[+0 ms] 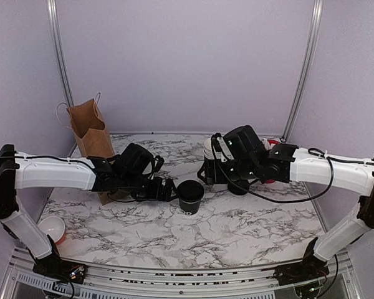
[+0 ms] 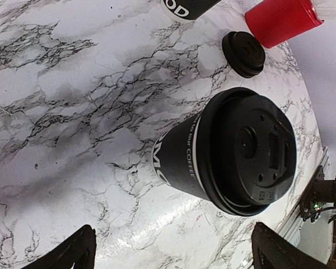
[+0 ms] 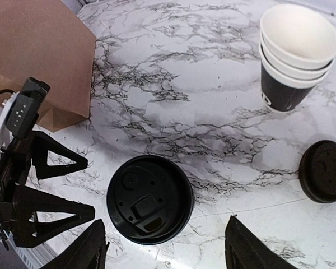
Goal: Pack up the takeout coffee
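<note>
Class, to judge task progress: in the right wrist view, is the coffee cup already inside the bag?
No, the lidded cup stands on the table, outside the bag.

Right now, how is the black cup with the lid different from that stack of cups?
The lidded cup is closed by a black lid; the stack of cups is open, showing white insides. The lidded cup is one alone; the stack of cups is several nested. Both have black walls with white print and stand upright on the marble table.
</note>
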Robot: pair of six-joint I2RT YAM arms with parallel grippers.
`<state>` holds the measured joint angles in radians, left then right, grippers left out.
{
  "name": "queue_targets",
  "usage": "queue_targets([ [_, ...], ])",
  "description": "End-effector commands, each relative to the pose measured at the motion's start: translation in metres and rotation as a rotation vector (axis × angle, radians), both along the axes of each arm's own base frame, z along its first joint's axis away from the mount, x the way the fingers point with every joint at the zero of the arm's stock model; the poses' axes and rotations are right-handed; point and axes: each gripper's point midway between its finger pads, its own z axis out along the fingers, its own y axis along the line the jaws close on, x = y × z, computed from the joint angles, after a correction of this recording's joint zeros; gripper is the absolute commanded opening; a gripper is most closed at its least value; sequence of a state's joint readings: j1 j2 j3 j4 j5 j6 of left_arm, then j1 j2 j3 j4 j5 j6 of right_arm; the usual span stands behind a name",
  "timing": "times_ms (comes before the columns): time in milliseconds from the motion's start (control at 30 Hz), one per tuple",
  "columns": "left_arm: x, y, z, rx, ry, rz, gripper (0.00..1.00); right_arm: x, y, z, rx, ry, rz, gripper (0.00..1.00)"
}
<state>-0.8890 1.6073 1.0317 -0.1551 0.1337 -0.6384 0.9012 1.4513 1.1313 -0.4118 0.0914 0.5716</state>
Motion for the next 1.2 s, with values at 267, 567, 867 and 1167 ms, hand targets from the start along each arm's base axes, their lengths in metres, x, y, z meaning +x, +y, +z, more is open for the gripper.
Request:
queue_targets([
  [267, 0.026, 0.048, 0.025, 0.035, -0.101, 0.214, 0.97, 0.015, 0.04, 0.017, -0.15, -0.155, 0.076, 0.71],
  [567, 0.028, 0.064, 0.018, 0.044, -0.081, 0.261, 0.98, -0.01, 0.056, -0.101, -0.264, 0.073, 0.17, 0.73],
  [867, 0.028, 0.061, 0.019, 0.039, -0.078, 0.245, 0.98, 0.002, 0.053, -0.049, -0.232, -0.019, 0.107, 0.73],
  [1167, 0.024, 0.058, 0.018, 0.031, -0.069, 0.216, 0.98, 0.011, 0.049, -0.005, -0.155, -0.087, 0.107, 0.74],
])
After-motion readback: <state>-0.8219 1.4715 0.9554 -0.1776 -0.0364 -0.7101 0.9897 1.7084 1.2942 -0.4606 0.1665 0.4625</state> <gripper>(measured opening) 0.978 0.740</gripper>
